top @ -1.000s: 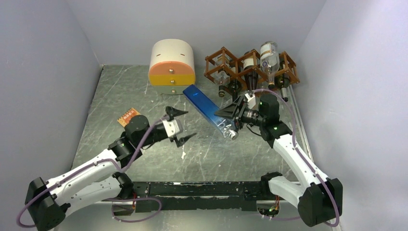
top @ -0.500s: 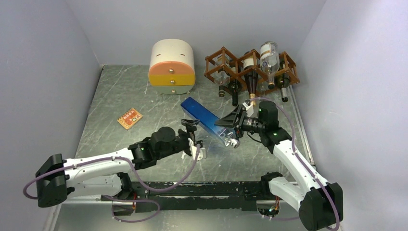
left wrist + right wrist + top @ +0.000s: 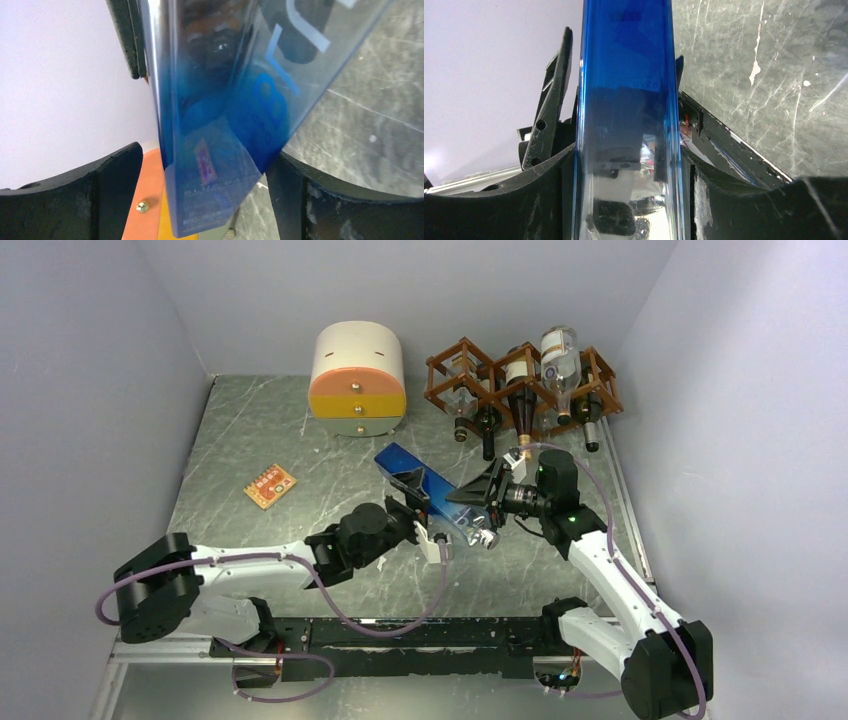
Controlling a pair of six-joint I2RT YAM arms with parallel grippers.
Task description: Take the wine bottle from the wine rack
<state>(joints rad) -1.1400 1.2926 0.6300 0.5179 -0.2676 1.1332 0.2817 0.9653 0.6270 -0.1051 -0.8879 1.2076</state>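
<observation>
While your right gripper (image 3: pixel 478 508) has its fingers clamped on the blue wine bottle (image 3: pixel 440 492), your left gripper (image 3: pixel 422 512) sits wide open, straddling it. Bottle's over the table (image 3: pixel 270 430), well apart from the wine rack (image 3: pixel 497 368).

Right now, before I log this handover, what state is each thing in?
blue bottle: off the rack, tilted, gripped near its clear end.
right gripper: shut on the blue bottle.
left gripper: open, fingers either side of the bottle's blue end.
wine rack: standing, other bottles lodged in its cells.
drawer box: drawers shut.
orange card: lying flat.
</observation>
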